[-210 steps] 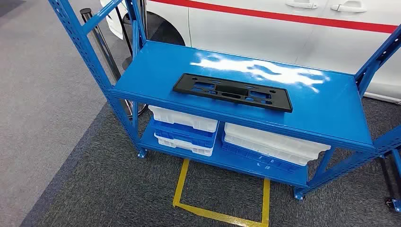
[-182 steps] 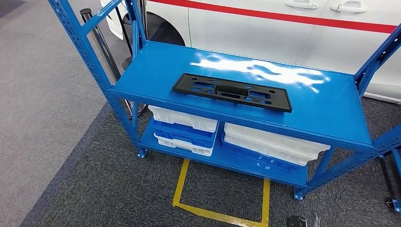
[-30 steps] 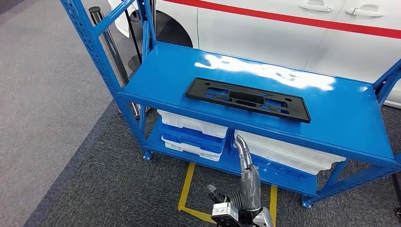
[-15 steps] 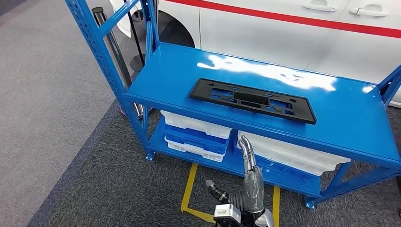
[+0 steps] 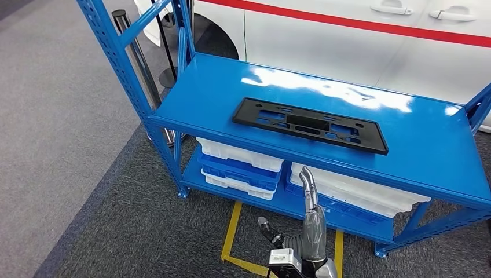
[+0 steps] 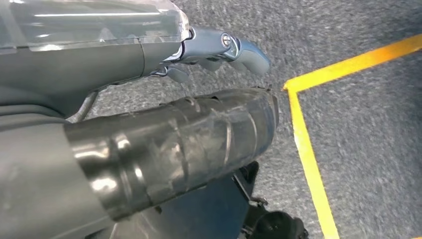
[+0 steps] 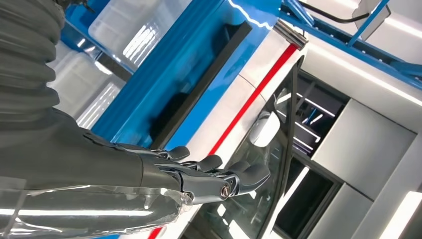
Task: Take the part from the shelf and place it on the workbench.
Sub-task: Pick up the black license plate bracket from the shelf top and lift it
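Reaching not begun yet: part [image 5: 310, 125], flat black plate w/ cut-outs, lies on top deck of blue shelf [image 5: 417, 145], near the front edge, long axis running along that edge. Right hand [image 5: 311, 223] is up in front of the shelf, at or just above deck level, fingers straight and apart, holding nothing; part sits beyond it. Left hand [image 6: 219, 47] hangs low over floor, away from shelf, nothing in it, fingers loosely extended. Judgement: right hand is nearer, likely approaches across the near long edge.

No legible text, label or number (any view).
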`<control>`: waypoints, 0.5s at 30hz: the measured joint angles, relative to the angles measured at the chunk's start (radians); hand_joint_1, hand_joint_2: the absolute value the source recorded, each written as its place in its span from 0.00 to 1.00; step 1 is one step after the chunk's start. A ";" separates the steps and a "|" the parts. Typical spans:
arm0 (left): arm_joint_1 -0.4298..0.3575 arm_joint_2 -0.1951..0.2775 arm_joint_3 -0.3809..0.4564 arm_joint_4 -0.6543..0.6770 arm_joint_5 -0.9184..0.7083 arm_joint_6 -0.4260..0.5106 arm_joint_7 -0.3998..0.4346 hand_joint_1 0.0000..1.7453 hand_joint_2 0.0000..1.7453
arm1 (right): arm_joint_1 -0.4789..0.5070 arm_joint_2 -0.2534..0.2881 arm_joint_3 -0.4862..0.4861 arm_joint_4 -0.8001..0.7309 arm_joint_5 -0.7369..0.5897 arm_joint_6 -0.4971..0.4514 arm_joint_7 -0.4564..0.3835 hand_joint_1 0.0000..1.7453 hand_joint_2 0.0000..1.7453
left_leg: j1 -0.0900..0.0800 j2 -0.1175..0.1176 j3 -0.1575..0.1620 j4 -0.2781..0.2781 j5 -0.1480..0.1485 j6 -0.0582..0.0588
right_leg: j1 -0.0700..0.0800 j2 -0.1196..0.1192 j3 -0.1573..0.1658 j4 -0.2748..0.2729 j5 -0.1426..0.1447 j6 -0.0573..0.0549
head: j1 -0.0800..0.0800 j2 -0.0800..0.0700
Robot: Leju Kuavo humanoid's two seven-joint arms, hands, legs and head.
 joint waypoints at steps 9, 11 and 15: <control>0.002 0.001 0.001 0.000 -0.004 0.001 0.000 0.00 0.00 | 0.013 0.000 -0.016 -0.010 -0.028 0.001 -0.023 0.00 0.00 | -0.002 0.001 0.006 -0.012 0.007 0.040 | -0.005 0.001 -0.133 0.276 -0.116 0.022 | 0.000 0.000; 0.002 0.001 0.001 0.000 -0.007 0.001 0.001 0.00 0.00 | 0.015 0.000 -0.022 -0.013 -0.030 -0.001 -0.030 0.00 0.00 | -0.003 -0.001 0.011 -0.012 0.005 0.039 | -0.004 0.001 -0.084 0.168 -0.044 0.014 | 0.001 0.000; 0.001 0.001 0.001 0.000 -0.010 0.001 0.001 0.00 0.00 | 0.018 0.001 -0.031 -0.025 -0.049 -0.003 -0.038 0.00 0.00 | -0.008 -0.003 0.012 -0.012 0.001 0.025 | 0.006 0.003 -0.010 0.002 0.007 0.002 | 0.000 0.000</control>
